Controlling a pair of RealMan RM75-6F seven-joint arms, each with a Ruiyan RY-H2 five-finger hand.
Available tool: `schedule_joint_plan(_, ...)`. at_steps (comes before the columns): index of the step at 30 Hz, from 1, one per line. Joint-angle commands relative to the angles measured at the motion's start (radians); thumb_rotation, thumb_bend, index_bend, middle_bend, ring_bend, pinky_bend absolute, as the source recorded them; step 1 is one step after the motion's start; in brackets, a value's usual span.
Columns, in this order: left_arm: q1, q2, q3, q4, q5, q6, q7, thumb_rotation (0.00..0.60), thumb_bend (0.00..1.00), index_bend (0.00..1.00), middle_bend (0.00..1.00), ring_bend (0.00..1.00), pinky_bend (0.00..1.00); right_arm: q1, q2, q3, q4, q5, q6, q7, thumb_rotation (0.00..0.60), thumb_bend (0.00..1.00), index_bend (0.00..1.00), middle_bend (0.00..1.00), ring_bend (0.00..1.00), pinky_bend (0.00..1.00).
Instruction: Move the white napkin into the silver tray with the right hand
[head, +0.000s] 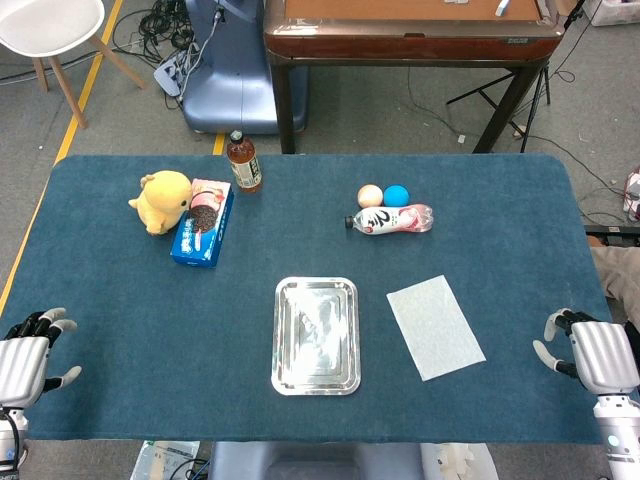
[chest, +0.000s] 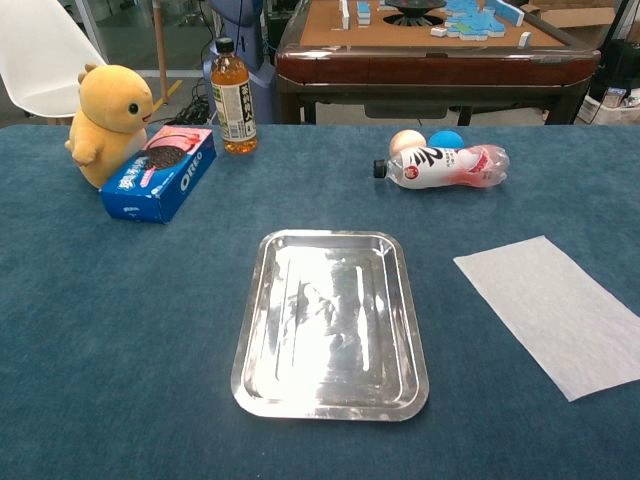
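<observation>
Plainly nothing had begun: the white napkin (head: 435, 326) lay flat on the table, just right of the silver tray (head: 316, 335). The right hand (head: 590, 355) waited at the table's edge, fingers apart, holding nothing. Reaching in and pinching an edge looked next.

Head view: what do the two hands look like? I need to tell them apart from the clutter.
Both the left hand and right hand have ribbed silver-grey backs. Their fingers are dark with pale grey tips. A light grey wrist shows below each. A black cable is visible at the left wrist.
</observation>
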Motion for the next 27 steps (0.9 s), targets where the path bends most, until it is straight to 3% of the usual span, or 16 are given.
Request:
schedule_joint_plan(1, 0.001, 0.004, 0.001, 0.0, -0.01, -0.008, -0.002, 0.6, 0.04, 0.45, 0.29, 0.22, 0.39, 0.004, -0.001, -0.004, -0.004, -0.005, -0.007, -0.003, 0.6, 0.28, 0.63, 0.54, 0.53, 0.68)
schedule_joint_plan(4, 0.003, 0.008, 0.002, -0.007, -0.019, -0.012, 0.001, 0.6, 0.04, 0.46, 0.3, 0.22, 0.4, 0.008, -0.001, -0.004, -0.006, -0.001, -0.018, -0.003, 0.6, 0.28, 0.63, 0.6, 0.63, 0.7)
schedule_joint_plan(8, 0.005, 0.013, -0.001, -0.016, -0.025, -0.01, 0.001, 0.6, 0.04, 0.46, 0.3, 0.22, 0.4, 0.009, -0.016, 0.003, 0.007, 0.004, -0.008, -0.025, 0.6, 0.25, 0.63, 0.78, 0.82, 0.82)
schedule_joint_plan(12, 0.009, 0.019, -0.004, -0.022, -0.028, 0.0, -0.001, 0.6, 0.03, 0.46, 0.31, 0.23, 0.4, 0.014, -0.042, -0.002, 0.02, -0.006, -0.007, -0.063, 0.6, 0.09, 0.63, 0.98, 0.98, 0.98)
schedule_joint_plan(16, 0.01, 0.025, -0.005, -0.025, -0.03, 0.002, -0.001, 0.6, 0.04, 0.46, 0.31, 0.23, 0.4, 0.03, -0.05, -0.018, 0.012, -0.005, -0.051, -0.131, 0.6, 0.0, 0.59, 1.0, 1.0, 1.0)
schedule_joint_plan(21, 0.015, 0.021, -0.01, -0.013, -0.025, 0.022, 0.018, 0.6, 0.04, 0.46, 0.31, 0.23, 0.4, 0.055, -0.068, -0.039, -0.013, 0.014, -0.122, -0.219, 0.6, 0.0, 0.46, 1.0, 1.0, 1.0)
schedule_joint_plan(27, 0.019, 0.034, -0.013, -0.024, -0.025, 0.03, 0.005, 0.6, 0.04, 0.46, 0.31, 0.22, 0.4, 0.075, -0.146, -0.063, 0.014, 0.018, -0.176, -0.274, 0.6, 0.0, 0.45, 1.0, 1.0, 1.0)
